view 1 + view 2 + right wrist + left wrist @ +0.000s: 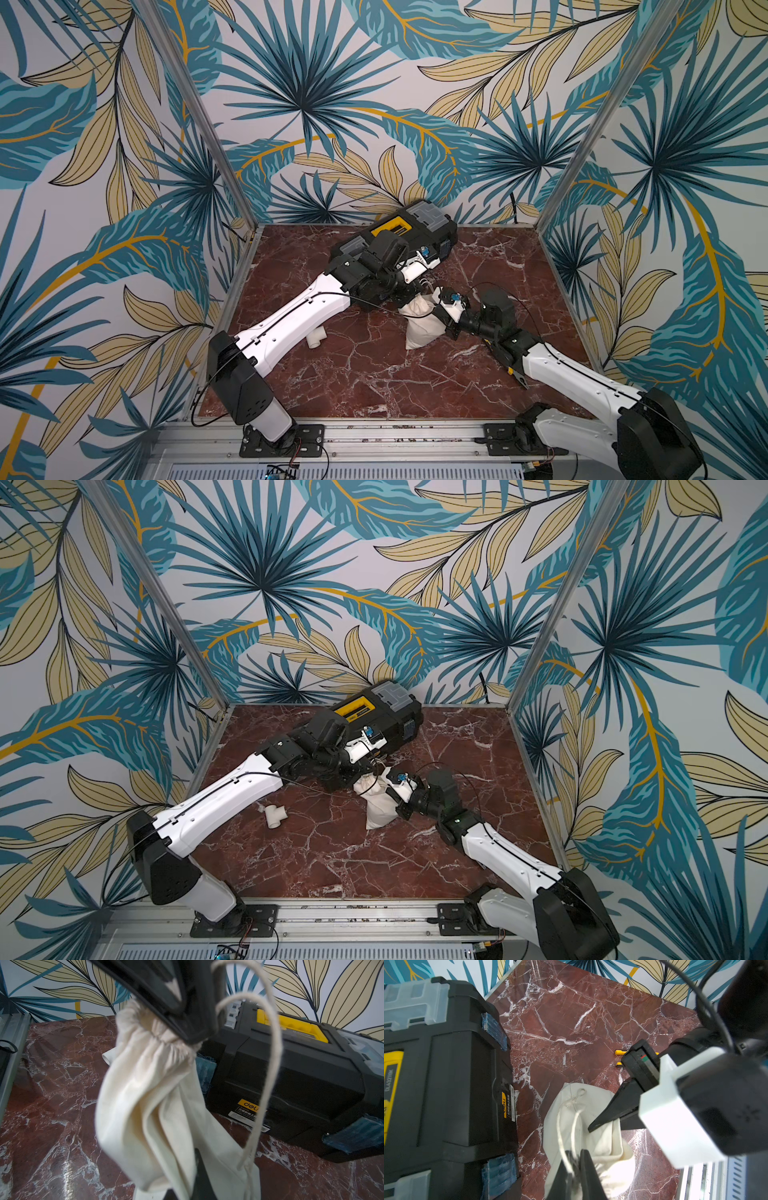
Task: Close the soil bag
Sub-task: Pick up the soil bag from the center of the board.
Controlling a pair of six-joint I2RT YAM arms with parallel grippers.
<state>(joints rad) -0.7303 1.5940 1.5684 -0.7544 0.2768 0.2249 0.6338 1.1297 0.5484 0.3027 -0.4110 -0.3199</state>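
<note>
Now the soil bag [419, 332] looks soft, limp and light: left gripper [576, 1165] clamped on its cord [278, 1047], right gripper [593, 1125] pinched on the cloth body, sensible holds for cinching.

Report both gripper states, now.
Left gripper: closed on the drawstring cord of the soil bag.
Right gripper: closed on the soil bag's cloth.

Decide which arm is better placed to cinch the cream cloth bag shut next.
Left. The left gripper has jaws shut on the thin white cord, ready to pull; the right gripper pinches the body of the cream cloth drawstring bag, probably anchoring it.
</note>
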